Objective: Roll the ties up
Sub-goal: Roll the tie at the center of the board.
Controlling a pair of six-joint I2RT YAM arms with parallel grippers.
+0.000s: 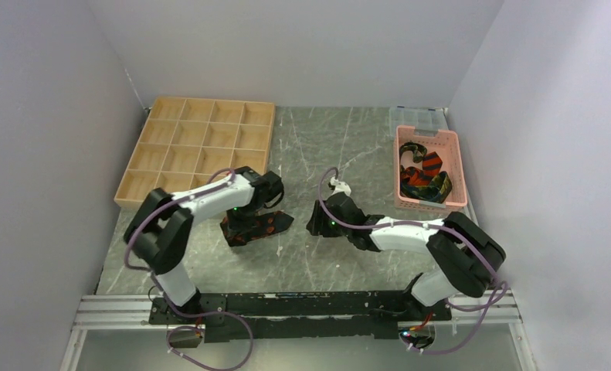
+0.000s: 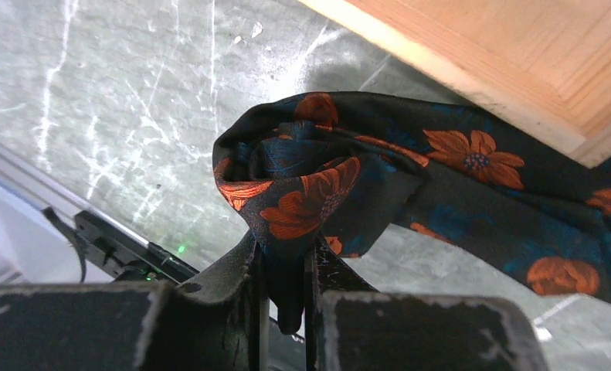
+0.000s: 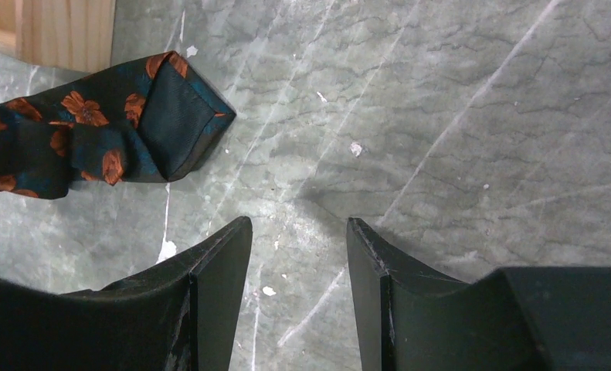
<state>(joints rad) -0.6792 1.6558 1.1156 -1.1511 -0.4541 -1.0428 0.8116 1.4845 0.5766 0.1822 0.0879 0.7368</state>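
A dark tie with orange flowers (image 1: pixel 256 225) lies on the marbled table just right of my left gripper (image 1: pixel 249 219). In the left wrist view that tie (image 2: pixel 310 185) is bunched into a loose coil, and my left gripper (image 2: pixel 286 259) is shut on its folded end. The tie's wide pointed end (image 3: pixel 167 127) rests flat on the table, up and left of my right gripper (image 3: pixel 298 232). That gripper (image 1: pixel 317 220) is open, empty, and apart from the tie. More ties (image 1: pixel 424 176), striped orange, red and yellow, lie heaped in the pink basket (image 1: pixel 459 174).
A wooden tray with several compartments (image 1: pixel 198 143) stands at the back left, its corner (image 2: pixel 518 77) close behind the held tie. A clear plastic box (image 1: pixel 418 117) sits behind the pink basket. Grey walls close in on both sides.
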